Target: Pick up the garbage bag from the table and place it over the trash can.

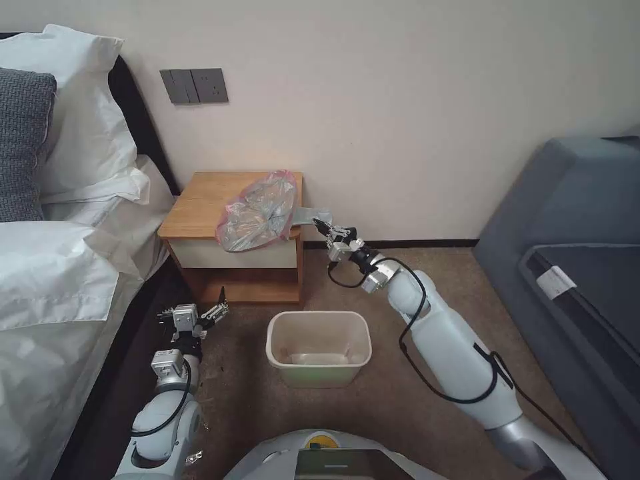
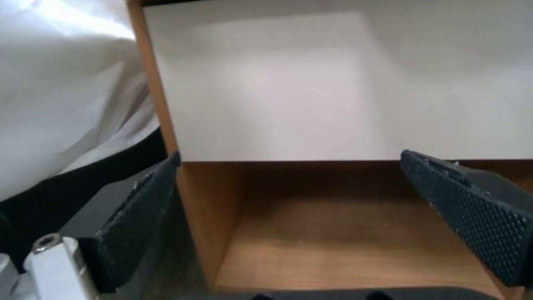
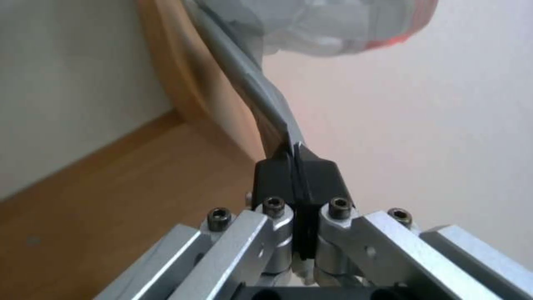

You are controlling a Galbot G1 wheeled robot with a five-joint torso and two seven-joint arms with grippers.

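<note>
My right hand (image 3: 295,166) pinches the garbage bag's (image 1: 257,212) trailing strip off the bench's (image 1: 200,207) right edge; the trash can (image 1: 319,347) sits below-left. Left hand (image 1: 215,312) spread, parked.

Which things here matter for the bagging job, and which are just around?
Job: bag on the table, a strip of it clamped in the right gripper; bin; left gripper, open by the table's shelf.
Around: bed, pillows, sofa, wall switches.
</note>
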